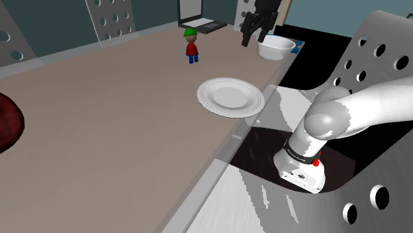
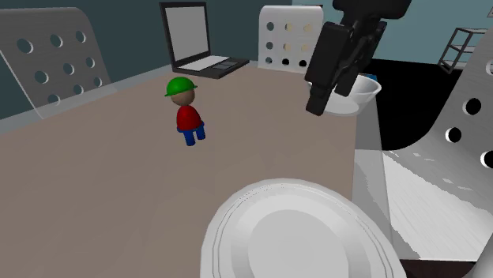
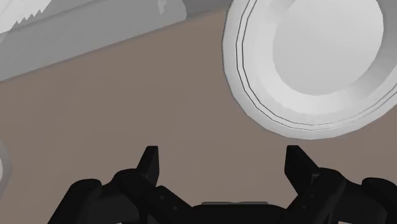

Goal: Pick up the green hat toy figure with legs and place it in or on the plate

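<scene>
**Claw** (image 3: 221, 160): empty, fingers (image 3: 149, 164) spread wide. It hangs in the air at the far end of the bench (image 1: 112, 132), just above and beside a white bowl (image 2: 359, 95).

**Toy** (image 2: 186, 110): upright on the bench with its green hat on top. It is well apart from the claw, toward the second exterior view's left. An open laptop (image 2: 197, 43) stands behind it.

**Plate** (image 1: 230, 96): bare, lying roughly between the toy and the arm's base.

**Risks, as judged:**
- (a) The toy is small and round-headed and stands on short legs. A descent off centre would likely knock it over or shove it along rather than bracket it.
- (b) A grip on the hat or head alone may slip. The red body looks the surer hold.
- (c) A low sweep away from the bowl could clip its rim.
- (d) If released high, or over the plate's rim, the toy may topple and roll off.

**Arm** (image 1: 370, 109): rises from its base at the shoulder view's lower right and bends off to the right, out of the picture, with the claw coming back in at the top. The claw points downward at a slant.
</scene>
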Motion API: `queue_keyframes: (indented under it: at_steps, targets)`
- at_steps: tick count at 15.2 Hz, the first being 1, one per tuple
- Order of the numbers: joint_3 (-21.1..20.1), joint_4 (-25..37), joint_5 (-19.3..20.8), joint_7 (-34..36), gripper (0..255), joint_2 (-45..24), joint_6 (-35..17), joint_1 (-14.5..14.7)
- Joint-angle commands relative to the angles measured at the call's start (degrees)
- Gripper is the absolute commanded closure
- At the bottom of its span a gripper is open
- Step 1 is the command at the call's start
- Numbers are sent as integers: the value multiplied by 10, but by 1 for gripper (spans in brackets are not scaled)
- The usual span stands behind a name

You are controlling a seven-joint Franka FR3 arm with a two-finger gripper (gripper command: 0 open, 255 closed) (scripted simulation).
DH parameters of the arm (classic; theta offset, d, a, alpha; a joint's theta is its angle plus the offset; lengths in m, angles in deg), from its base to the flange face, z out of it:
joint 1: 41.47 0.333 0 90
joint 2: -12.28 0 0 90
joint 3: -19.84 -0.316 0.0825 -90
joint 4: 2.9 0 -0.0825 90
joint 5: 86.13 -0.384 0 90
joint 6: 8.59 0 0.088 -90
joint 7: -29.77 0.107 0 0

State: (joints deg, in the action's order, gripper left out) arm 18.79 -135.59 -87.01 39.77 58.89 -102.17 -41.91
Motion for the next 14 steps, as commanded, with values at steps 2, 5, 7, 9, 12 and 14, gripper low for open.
queue_keyframes:
  at_steps: [2,5,7,9,12,14]
  targets:
    - [-9,3,-5,20,0,-14,-18,-4]
    - [-35,18,-14,79,0,-61,-70,-16]
    - [-53,33,-17,118,0,-94,-103,-26]
    - [-69,52,-17,157,0,-129,-133,-37]
    - [-93,86,-10,217,0,-183,-172,-54]
    - [-107,113,-1,258,0,-221,-195,-66]
